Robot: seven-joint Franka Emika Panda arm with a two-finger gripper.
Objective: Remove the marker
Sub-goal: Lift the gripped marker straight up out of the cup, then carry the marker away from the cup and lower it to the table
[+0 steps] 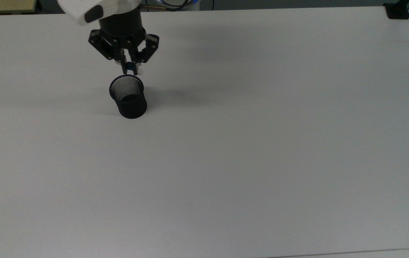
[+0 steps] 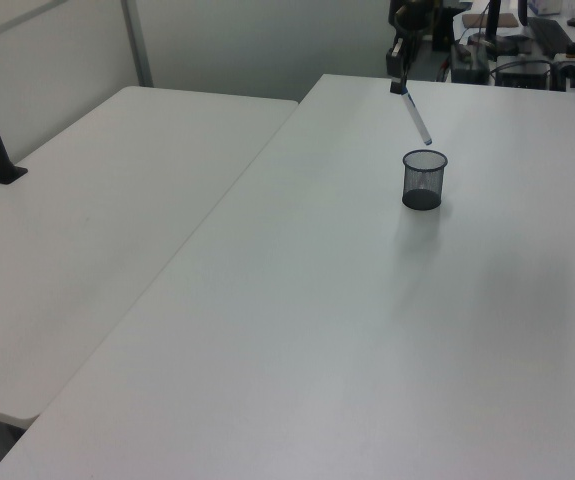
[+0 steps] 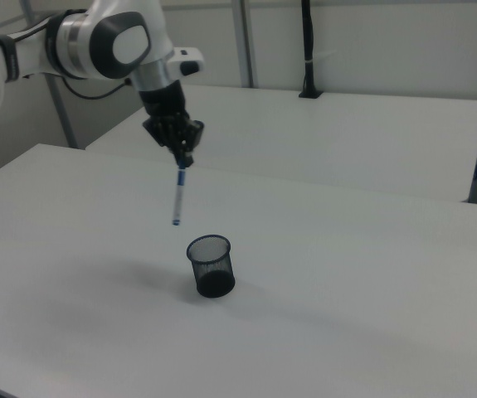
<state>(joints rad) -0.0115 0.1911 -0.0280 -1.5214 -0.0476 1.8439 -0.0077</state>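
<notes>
The marker [image 3: 177, 199] hung in the air above the black mesh cup [image 3: 211, 265], its lower end clear of the rim and its body slightly tilted, pinched at the blue-capped top by the gripper [image 3: 183, 157], whose fingers were closed tight on it. It looked light, rigid and smooth-barrelled, so I judged that a hold so near one end could let it swing or slip, and a grip nearer mid-barrel would have steadied it. The cup stood upright on the white table [image 1: 261, 143], empty as far as the top view showed.
</notes>
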